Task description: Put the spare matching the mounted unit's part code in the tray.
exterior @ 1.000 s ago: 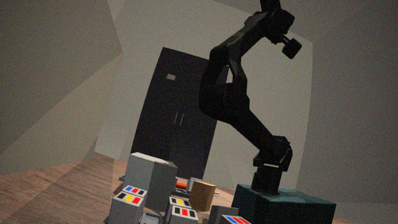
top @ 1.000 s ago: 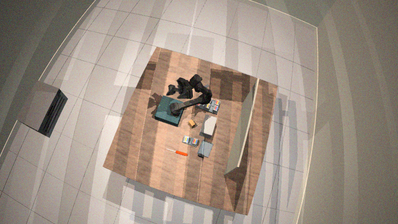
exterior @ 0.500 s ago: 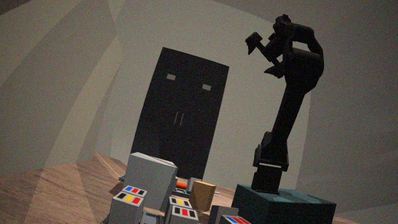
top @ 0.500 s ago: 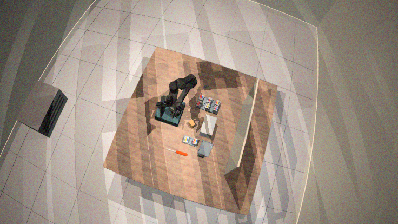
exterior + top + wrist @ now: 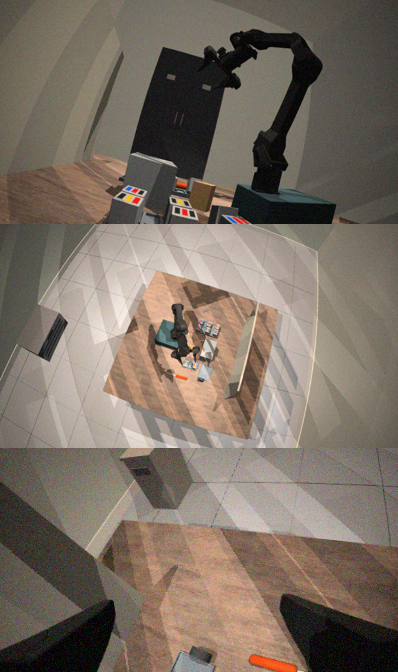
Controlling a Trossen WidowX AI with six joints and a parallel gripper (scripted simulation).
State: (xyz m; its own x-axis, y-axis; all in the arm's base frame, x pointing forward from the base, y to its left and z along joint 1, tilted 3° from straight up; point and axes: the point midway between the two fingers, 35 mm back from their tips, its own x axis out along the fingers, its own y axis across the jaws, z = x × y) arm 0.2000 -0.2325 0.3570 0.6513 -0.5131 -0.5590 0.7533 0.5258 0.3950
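While the black tool [image 5: 219,71] hangs wide open and empty, one orange-handled screwdriver [image 5: 179,376] lies near the wooden worktop's [image 5: 139,380] middle. Six grey spare blocks with coloured stripes [image 5: 207,327] cluster toward one edge, and two more [image 5: 191,364] sit apart.

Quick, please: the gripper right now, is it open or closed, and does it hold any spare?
Gripper: open wide, holding nothing, raised high above the wooden table.

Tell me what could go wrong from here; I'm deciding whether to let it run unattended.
1. The open gripper hangs high and empty, and no part code shows in the wrist view, so a pick by that view alone might be a guess.
2. The spares sit tightly packed, so wide fingers may knock a neighbour.
3. The tan block and the orange screwdriver lie near possible descent paths.
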